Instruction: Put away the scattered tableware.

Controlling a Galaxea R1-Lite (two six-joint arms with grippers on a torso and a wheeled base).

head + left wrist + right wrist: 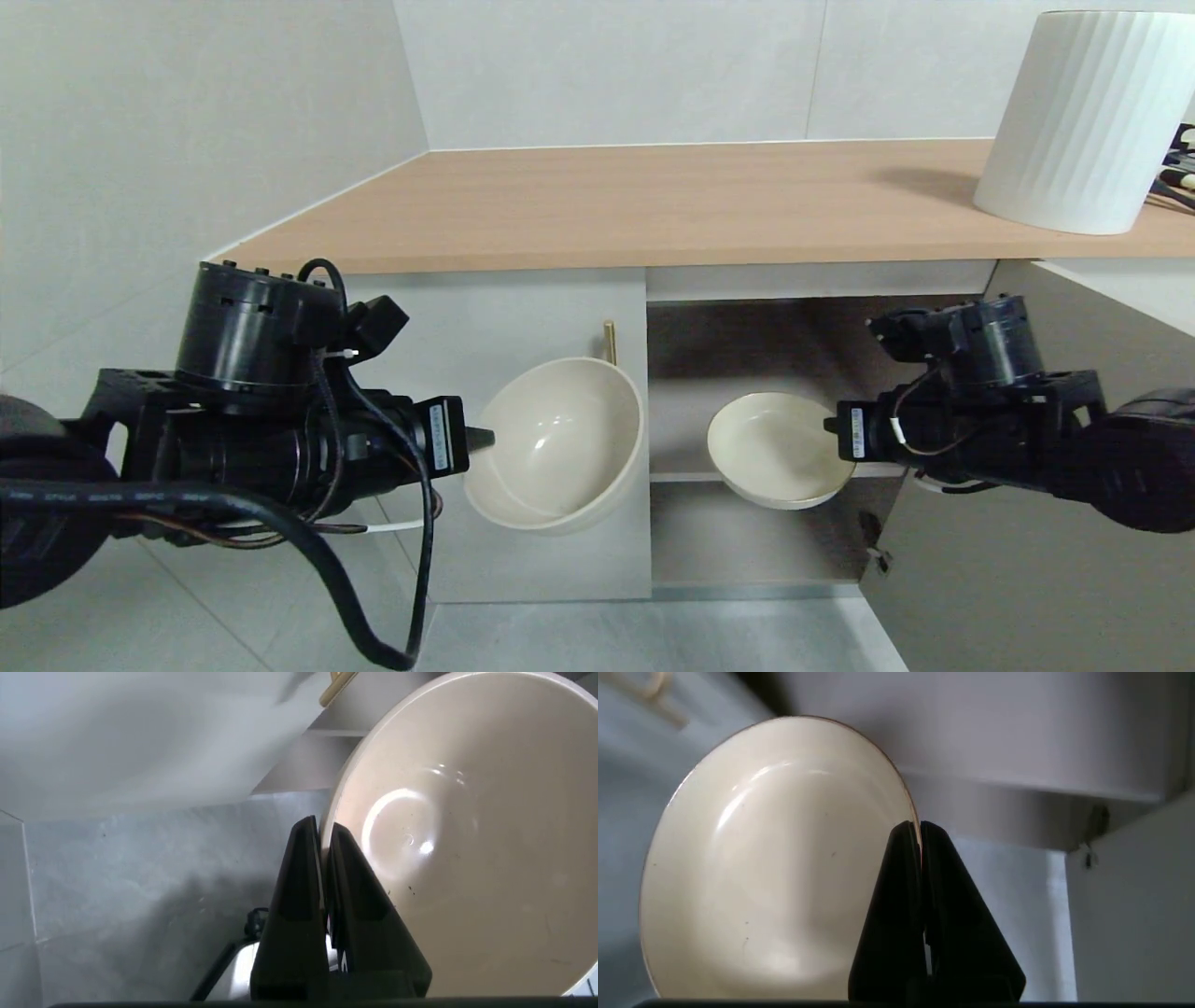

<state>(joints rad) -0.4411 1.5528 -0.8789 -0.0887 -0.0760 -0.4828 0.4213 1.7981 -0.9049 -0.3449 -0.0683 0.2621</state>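
The left end effector [481, 436] was clamped on the rim of a deep cream ceramic bowl [560, 443], held tilted at centre-left. The right end effector [831, 427] pinched the rim of a shallower cream bowl [775, 448] at centre-right, before the open cabinet's shelf [680, 476]. Neither bowl was stowed, so both placements seemingly were left to do. Across the upper frame ran a light wooden table [653, 201] bearing a white ribbed cylinder [1083, 121] at upper right, with grey floor tiles [653, 635] along the bottom.

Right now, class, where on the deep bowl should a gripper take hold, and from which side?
Its rim, from the robot's left. The deep bowl looks too wide to span, but its thin wall fits between the fingers, one inside, one outside, as the left gripper shows. The right gripper pinches the shallow bowl likewise.
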